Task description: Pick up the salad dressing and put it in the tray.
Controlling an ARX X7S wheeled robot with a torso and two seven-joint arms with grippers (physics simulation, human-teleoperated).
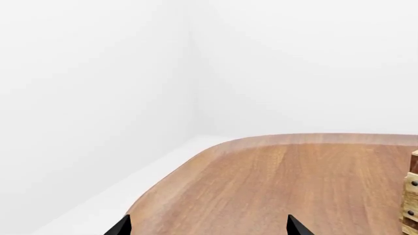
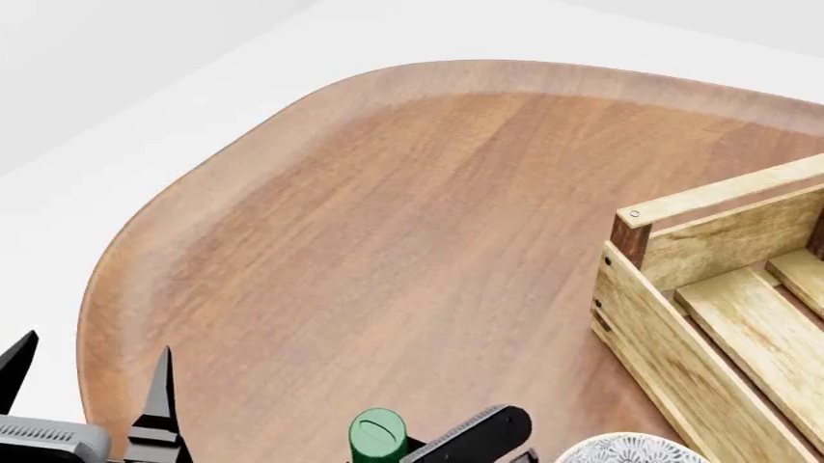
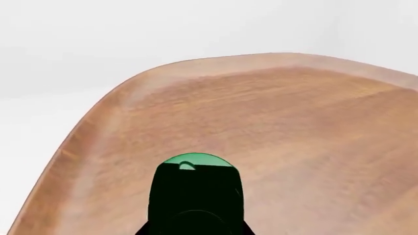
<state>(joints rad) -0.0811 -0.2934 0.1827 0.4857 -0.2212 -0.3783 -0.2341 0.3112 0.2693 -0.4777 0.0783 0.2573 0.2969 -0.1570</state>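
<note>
The salad dressing is a small bottle with a round dark green ribbed cap, at the table's near edge in the head view. In the right wrist view it fills the space between the jaws, dark in shadow with only its green top lit. My right gripper is shut on it, with one black finger lying along its side. My left gripper is open and empty at the table's near left edge. The tray, a light-wood slatted crate with dark corner posts, stands at the right.
A white patterned bowl sits at the near edge, between the bottle and the crate. The rounded wooden table stretches ahead, with white floor and walls around it. A corner of the crate shows in the left wrist view.
</note>
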